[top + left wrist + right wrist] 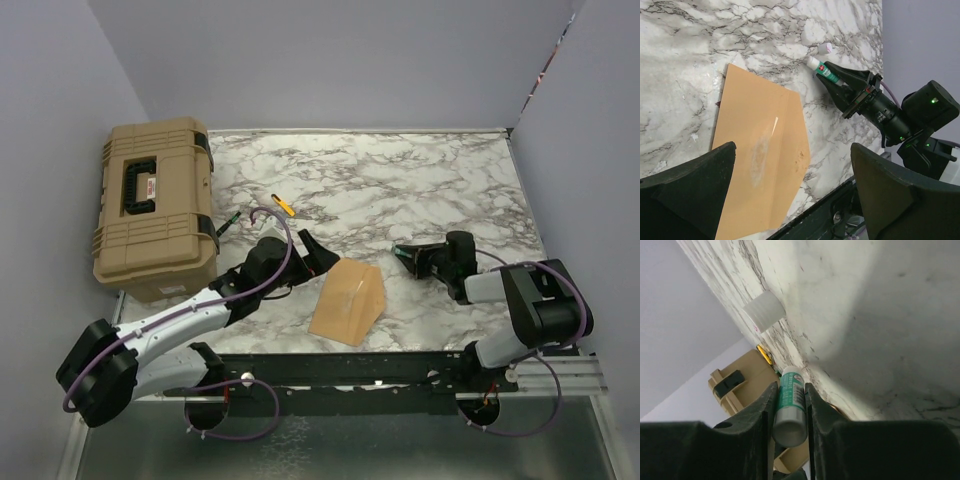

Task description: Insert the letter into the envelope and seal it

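Envelope (345,300) flap pts right, long axis near-far

A tan paper envelope (345,305) lies flat near the front edge of the marble counter (420,180). Its pointed triangular flap (796,150) is open, folded out along a straight crease and pointing right. A pale smear marks its middle.
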`<control>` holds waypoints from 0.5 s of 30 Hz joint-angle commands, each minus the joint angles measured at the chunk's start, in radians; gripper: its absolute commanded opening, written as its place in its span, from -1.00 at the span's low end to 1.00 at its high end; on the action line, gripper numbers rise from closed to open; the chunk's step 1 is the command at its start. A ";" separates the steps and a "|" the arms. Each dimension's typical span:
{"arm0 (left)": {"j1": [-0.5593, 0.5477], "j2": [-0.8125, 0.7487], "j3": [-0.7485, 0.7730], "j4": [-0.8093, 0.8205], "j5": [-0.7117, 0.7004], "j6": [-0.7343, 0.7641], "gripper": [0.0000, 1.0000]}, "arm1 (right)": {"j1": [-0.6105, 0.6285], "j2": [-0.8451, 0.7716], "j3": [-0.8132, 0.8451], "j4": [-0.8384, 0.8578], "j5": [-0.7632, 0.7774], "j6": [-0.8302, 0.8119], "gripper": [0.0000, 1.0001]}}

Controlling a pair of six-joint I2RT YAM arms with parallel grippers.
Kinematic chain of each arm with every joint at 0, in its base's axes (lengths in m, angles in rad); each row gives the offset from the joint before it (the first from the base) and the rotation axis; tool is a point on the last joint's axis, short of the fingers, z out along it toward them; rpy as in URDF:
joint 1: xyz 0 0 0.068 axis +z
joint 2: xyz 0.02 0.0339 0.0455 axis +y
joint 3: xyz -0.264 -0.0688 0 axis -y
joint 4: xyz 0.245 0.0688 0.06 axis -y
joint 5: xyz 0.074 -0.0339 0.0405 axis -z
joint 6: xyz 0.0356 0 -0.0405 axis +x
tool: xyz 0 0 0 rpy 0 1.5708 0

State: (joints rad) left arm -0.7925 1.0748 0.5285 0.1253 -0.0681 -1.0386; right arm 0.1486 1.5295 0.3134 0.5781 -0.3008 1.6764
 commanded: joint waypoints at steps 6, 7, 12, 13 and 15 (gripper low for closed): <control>0.018 0.034 0.002 -0.008 0.032 0.027 0.93 | -0.012 -0.014 0.068 -0.181 0.044 -0.044 0.18; 0.018 0.036 0.002 -0.007 0.034 0.027 0.93 | -0.014 -0.024 0.073 -0.201 0.048 -0.053 0.20; 0.021 0.056 0.008 -0.010 0.042 0.036 0.92 | -0.014 -0.108 0.104 -0.349 0.074 -0.115 0.23; 0.021 0.063 0.010 -0.009 0.046 0.042 0.92 | -0.014 -0.137 0.107 -0.380 0.080 -0.136 0.23; 0.021 0.079 0.016 -0.009 0.063 0.060 0.87 | -0.014 -0.210 0.115 -0.444 0.087 -0.191 0.23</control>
State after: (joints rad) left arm -0.7780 1.1267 0.5285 0.1246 -0.0479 -1.0222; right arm 0.1417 1.4311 0.3977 0.3138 -0.2646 1.5917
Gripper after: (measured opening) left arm 0.960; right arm 0.615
